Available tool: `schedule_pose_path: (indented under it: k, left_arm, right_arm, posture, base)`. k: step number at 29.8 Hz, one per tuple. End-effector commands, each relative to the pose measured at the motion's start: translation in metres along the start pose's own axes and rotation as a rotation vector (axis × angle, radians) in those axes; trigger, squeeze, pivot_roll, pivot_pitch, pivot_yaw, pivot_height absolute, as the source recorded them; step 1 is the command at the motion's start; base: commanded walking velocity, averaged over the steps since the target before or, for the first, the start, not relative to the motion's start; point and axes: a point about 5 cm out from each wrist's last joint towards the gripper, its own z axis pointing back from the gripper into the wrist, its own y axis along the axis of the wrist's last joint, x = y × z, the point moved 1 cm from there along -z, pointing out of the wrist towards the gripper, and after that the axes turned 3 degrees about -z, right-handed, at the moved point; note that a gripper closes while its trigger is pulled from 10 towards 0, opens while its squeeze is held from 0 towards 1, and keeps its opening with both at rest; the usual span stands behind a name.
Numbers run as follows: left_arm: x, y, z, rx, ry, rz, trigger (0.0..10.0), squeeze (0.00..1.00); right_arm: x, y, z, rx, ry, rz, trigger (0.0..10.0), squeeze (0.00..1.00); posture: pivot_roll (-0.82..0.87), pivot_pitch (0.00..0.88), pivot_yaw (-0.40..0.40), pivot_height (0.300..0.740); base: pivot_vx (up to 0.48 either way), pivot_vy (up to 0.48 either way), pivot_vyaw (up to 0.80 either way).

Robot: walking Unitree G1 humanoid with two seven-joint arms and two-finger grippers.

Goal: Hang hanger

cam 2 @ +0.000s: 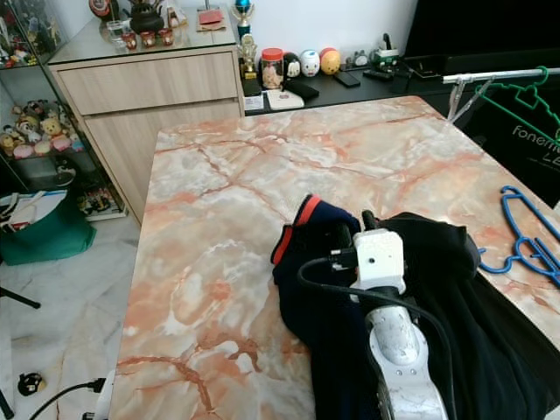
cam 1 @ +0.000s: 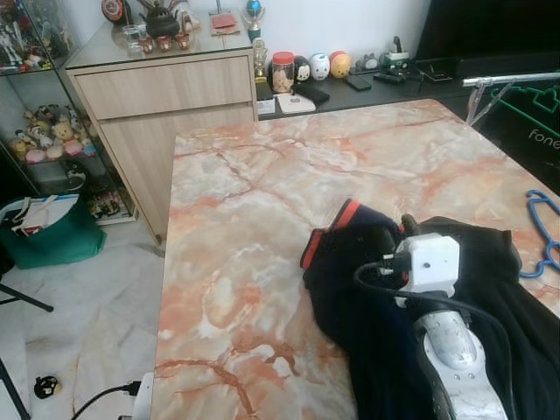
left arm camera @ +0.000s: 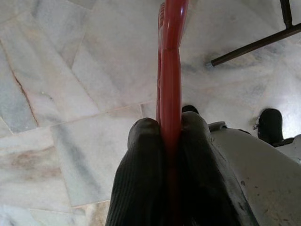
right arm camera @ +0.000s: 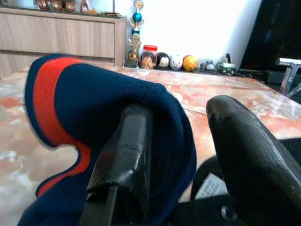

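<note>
A red hanger point(left arm camera: 170, 56) is clamped between the fingers of my left gripper point(left arm camera: 169, 125), which hangs low over the pale marble floor. A dark navy garment point(cam 1: 350, 306) with a red-trimmed collar point(cam 1: 339, 220) lies on the marble table point(cam 1: 262, 192). My right gripper point(right arm camera: 181, 110) rests at that collar, open. The collar is draped over one finger point(right arm camera: 127, 146), and the other finger point(right arm camera: 244, 136) is bare. A blue hanger point(cam 2: 518, 219) lies on the table to the right of the garment.
A metal rail point(cam 1: 507, 79) with a green hanger point(cam 2: 516, 105) stands past the table's far right corner. A wooden cabinet point(cam 1: 166, 87) and a low black shelf with trinkets point(cam 1: 367, 83) line the back wall. A green bag point(cam 1: 52, 236) sits on the floor left.
</note>
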Motion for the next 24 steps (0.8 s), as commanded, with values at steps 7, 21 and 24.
schedule_pose_path:
  k: [7, 21, 24]
  left_arm:
    - [-0.002, 0.0, 0.0, -0.007, 0.003, -0.012, 10.0, 0.0]
    - [-0.001, 0.003, 0.0, 0.0, 0.002, -0.016, 10.0, 0.0]
    - [-0.003, 0.003, 0.0, 0.003, 0.005, -0.018, 10.0, 0.0]
  right_arm:
    - [-0.005, -0.013, 0.015, -0.153, 0.096, 0.034, 10.0, 1.0]
    - [-0.02, -0.017, 0.045, -0.38, 0.379, -0.013, 10.0, 0.0]
    - [-0.022, -0.014, 0.055, -0.406, 0.393, -0.119, 10.0, 0.0]
  posture:
    - [-0.06, 0.0, 0.048, 0.74]
    - [-0.06, 0.0, 0.049, 0.74]
    - [-0.06, 0.0, 0.05, 0.74]
  base:
    - [0.0, 0.0, 0.0]
    - [0.0, 0.0, 0.0]
    - [0.0, 0.0, 0.0]
